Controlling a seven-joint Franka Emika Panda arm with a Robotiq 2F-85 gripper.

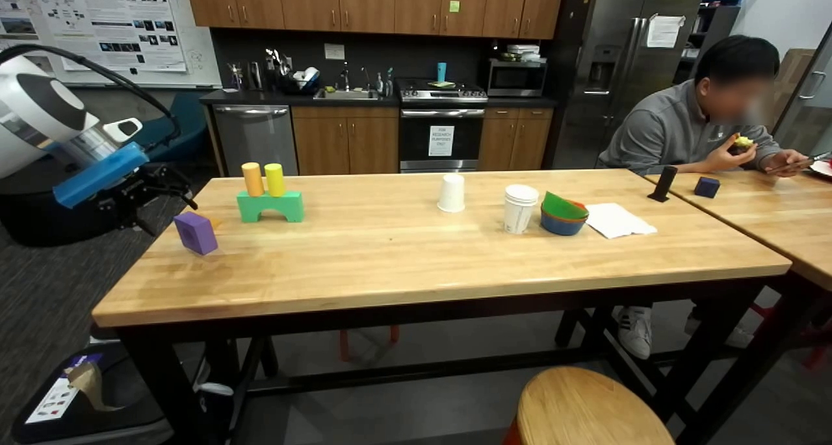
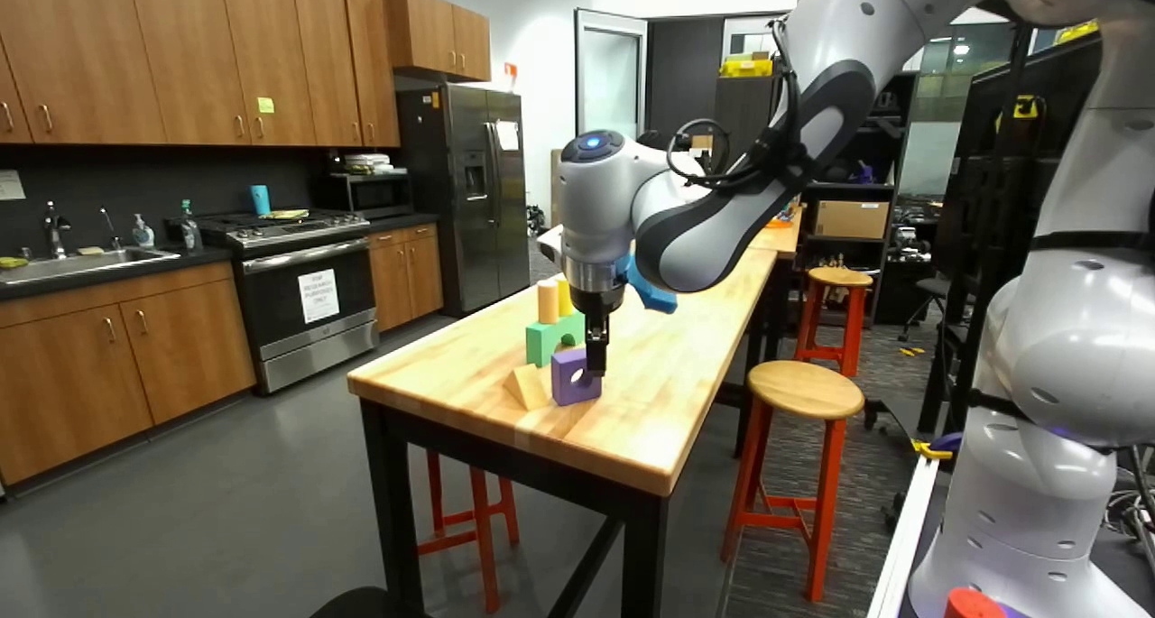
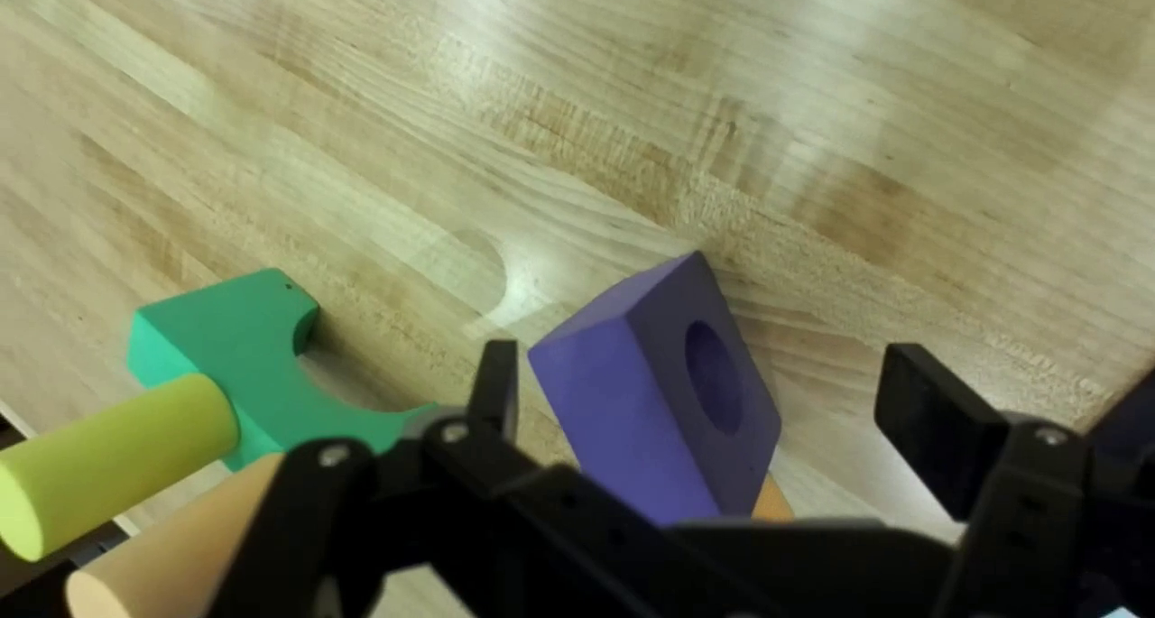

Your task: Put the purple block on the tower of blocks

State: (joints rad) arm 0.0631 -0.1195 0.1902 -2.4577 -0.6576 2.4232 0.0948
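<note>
The purple block (image 1: 196, 232) is squarish with a round hole and stands upright on the table near its end. It also shows in an exterior view (image 2: 563, 391) and in the wrist view (image 3: 623, 410). The tower is a green arch block (image 1: 270, 206) with an orange cylinder (image 1: 253, 179) and a yellow cylinder (image 1: 275, 180) upright on top. It stands beside the purple block, apart from it. My gripper (image 3: 713, 401) is open. In the wrist view the purple block lies between its fingertips, closer to the left one, with gaps to both. The fingertips (image 2: 596, 365) are close to the block's top.
A small orange wedge (image 2: 529, 387) lies right beside the purple block. Farther along the table (image 1: 390, 263) are an upturned white cup (image 1: 452, 193), stacked paper cups (image 1: 519, 210), bowls (image 1: 563, 224) and a white paper (image 1: 617, 221). A person (image 1: 689, 120) sits at the far end.
</note>
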